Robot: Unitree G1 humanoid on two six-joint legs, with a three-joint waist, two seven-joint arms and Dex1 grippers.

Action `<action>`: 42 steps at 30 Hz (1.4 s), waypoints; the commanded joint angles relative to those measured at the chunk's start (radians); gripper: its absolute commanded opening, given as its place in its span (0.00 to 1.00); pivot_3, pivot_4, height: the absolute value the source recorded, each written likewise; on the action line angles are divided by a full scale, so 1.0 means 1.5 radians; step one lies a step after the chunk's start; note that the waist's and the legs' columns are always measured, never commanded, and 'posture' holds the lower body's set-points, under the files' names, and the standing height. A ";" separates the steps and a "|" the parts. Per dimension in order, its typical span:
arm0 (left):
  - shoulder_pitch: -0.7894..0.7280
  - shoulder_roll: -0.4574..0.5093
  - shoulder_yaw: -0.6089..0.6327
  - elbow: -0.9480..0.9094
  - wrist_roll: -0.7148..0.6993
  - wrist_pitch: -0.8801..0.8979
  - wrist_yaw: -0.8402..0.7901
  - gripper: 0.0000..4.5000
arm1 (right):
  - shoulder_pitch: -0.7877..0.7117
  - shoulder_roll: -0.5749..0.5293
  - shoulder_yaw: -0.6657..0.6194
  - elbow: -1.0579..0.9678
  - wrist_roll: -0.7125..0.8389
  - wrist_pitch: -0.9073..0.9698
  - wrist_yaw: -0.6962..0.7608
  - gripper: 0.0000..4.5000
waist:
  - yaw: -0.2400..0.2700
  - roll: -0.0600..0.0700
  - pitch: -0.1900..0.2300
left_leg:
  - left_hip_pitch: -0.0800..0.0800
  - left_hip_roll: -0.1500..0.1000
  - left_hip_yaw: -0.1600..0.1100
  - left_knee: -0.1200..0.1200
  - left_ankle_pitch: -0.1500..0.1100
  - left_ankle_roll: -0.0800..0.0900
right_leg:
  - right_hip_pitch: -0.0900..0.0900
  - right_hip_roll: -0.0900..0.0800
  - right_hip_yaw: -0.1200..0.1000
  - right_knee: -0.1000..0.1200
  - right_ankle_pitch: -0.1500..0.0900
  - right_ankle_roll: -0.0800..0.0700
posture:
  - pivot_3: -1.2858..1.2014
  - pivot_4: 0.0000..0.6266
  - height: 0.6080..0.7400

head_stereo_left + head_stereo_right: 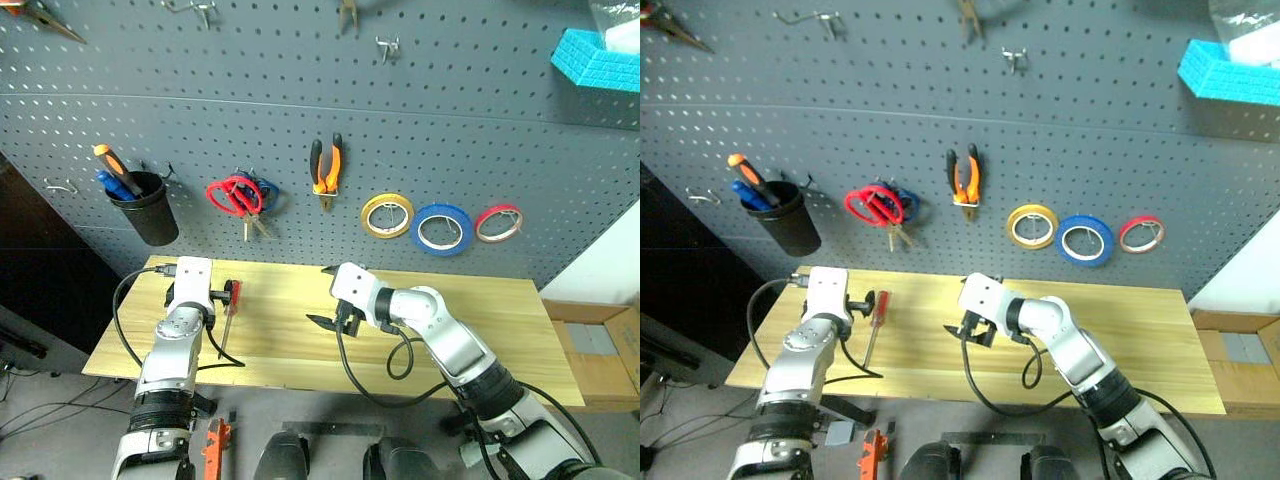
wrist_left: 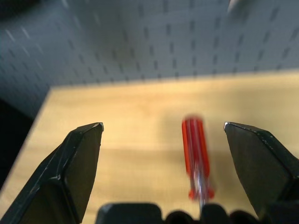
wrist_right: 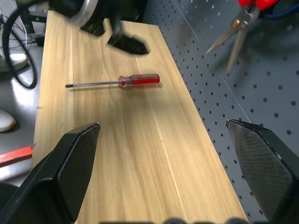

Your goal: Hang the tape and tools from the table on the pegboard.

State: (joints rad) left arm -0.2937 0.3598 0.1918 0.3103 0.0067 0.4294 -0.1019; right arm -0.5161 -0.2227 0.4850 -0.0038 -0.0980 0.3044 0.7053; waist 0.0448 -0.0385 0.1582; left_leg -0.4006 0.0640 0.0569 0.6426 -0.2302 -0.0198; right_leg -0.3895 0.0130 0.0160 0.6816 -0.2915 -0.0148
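A slim screwdriver point(image 1: 229, 316) with a clear red handle lies on the light wooden table point(image 1: 480, 325), near its left end. My left gripper point(image 2: 163, 125) is open just above it, and the red handle point(image 2: 196, 154) shows between its fingers, closer to one of them. My right gripper point(image 1: 335, 322) hangs open and empty over the middle of the table, pointing left toward the screwdriver point(image 3: 140, 80). On the dark grey pegboard point(image 1: 480, 140) hang the blue tape point(image 1: 442, 229), the red-handled scissors point(image 1: 235, 197) and the orange-and-black pliers point(image 1: 326, 170).
A yellow roll point(image 1: 387, 215) and a thin red roll point(image 1: 499, 222) flank the blue tape. A black cup point(image 1: 150, 212) with screwdrivers hangs at the left. A blue box point(image 1: 598, 60) sits at the top right. Cardboard point(image 1: 600, 350) lies on the floor at the right.
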 commanded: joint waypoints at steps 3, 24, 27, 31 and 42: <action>-0.008 0.026 0.007 0.009 -0.006 0.000 -0.017 0.99 | -0.024 0.023 -0.017 -0.017 0.023 0.021 0.009 1.00 | -0.001 -0.001 0.019 | -0.001 0.000 0.000 0.000 0.000 0.000 | 0.000 0.000 -0.001 0.000 0.000 0.000 | 0.57 0.42 1.00; -0.152 0.059 -0.042 0.255 0.012 -0.052 -0.058 0.95 | -0.013 0.022 -0.036 -0.105 0.042 0.116 0.002 1.00 | -0.015 0.001 0.084 | -0.011 0.000 -0.002 0.001 0.001 -0.003 | -0.011 -0.003 -0.004 0.000 -0.001 0.002 | 0.55 0.56 1.00; -0.154 0.061 -0.042 0.260 0.009 -0.054 -0.059 0.80 | -0.013 0.021 -0.040 -0.095 0.043 0.112 0.000 1.00 | -0.017 0.002 0.086 | -0.011 0.000 -0.002 0.000 0.001 -0.003 | -0.011 -0.003 -0.004 0.000 -0.001 0.002 | 0.56 0.55 1.00; -0.157 0.064 -0.038 0.262 0.005 -0.054 -0.057 0.49 | -0.020 0.023 -0.046 -0.080 0.043 0.104 -0.003 1.00 | -0.017 0.002 0.086 | -0.011 0.000 -0.002 0.000 0.001 -0.004 | -0.011 -0.003 -0.005 0.000 -0.001 0.002 | 0.56 0.54 1.00; -0.162 0.059 -0.038 0.267 0.004 -0.072 -0.041 0.17 | -0.013 0.009 -0.069 -0.080 0.076 0.061 0.029 1.00 | -0.016 0.001 0.085 | -0.012 0.000 -0.002 0.000 0.002 -0.005 | -0.011 -0.003 -0.005 0.000 -0.001 0.002 | 0.55 0.41 1.00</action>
State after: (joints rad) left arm -0.5527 0.4476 0.1269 0.7330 0.0128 0.3220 -0.1705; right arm -0.5478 -0.2028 0.4112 -0.0571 -0.0367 0.4238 0.7178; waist 0.0209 -0.0370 0.2855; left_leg -0.4182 0.0635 0.0546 0.6429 -0.2274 -0.0281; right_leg -0.4061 0.0082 0.0086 0.6819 -0.2929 -0.0113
